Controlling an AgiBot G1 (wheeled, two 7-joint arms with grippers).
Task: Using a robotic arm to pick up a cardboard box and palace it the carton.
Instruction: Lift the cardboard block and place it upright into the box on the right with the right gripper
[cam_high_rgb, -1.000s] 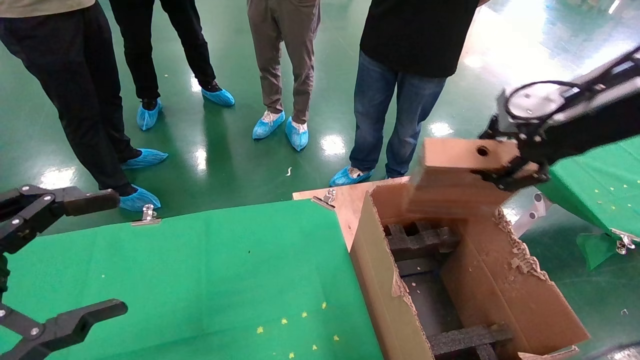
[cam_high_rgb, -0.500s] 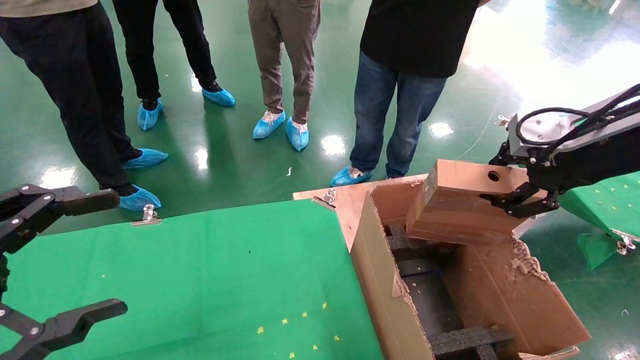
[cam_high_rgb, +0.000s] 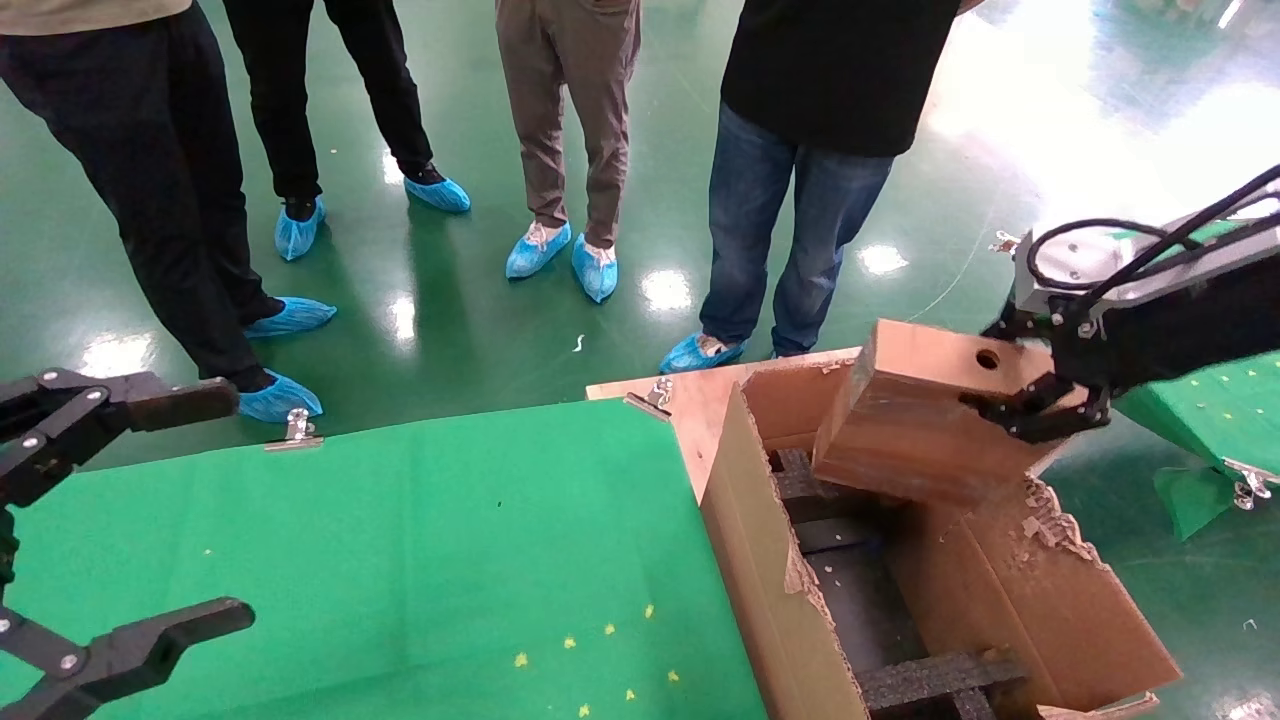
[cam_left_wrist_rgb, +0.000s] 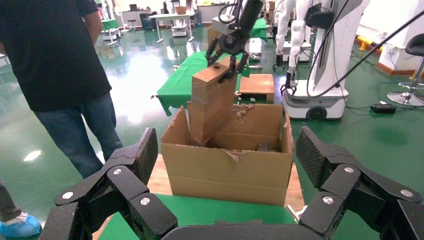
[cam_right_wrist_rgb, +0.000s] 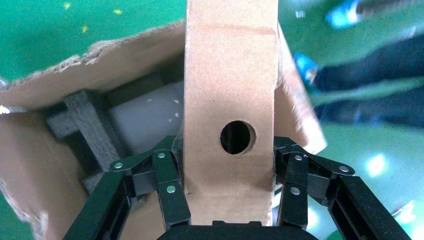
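My right gripper (cam_high_rgb: 1030, 400) is shut on the small brown cardboard box (cam_high_rgb: 920, 410), its fingers (cam_right_wrist_rgb: 167, 180) clamping both sides near the round hole (cam_right_wrist_rgb: 237, 137). The box hangs tilted over the far end of the large torn-edged carton (cam_high_rgb: 760, 560), with its lower end dipping just inside the rim. Black foam inserts (cam_high_rgb: 940, 675) lie on the carton's floor. The left wrist view shows the box (cam_left_wrist_rgb: 215, 100) entering the carton (cam_left_wrist_rgb: 227, 170) under the right gripper (cam_left_wrist_rgb: 227, 52). My left gripper (cam_high_rgb: 210, 510) is open and empty over the green table's left edge.
The carton stands on a wooden board (cam_high_rgb: 690, 400) beside the green-cloth table (cam_high_rgb: 400, 550). Several people in blue shoe covers (cam_high_rgb: 595, 265) stand just beyond. Another green-covered table (cam_high_rgb: 1200, 400) lies under the right arm. A white robot (cam_left_wrist_rgb: 320, 60) stands behind the carton.
My right gripper has come down and slightly right with the box, from above the carton to its far rim. The box has tilted more. The left arm has not moved.
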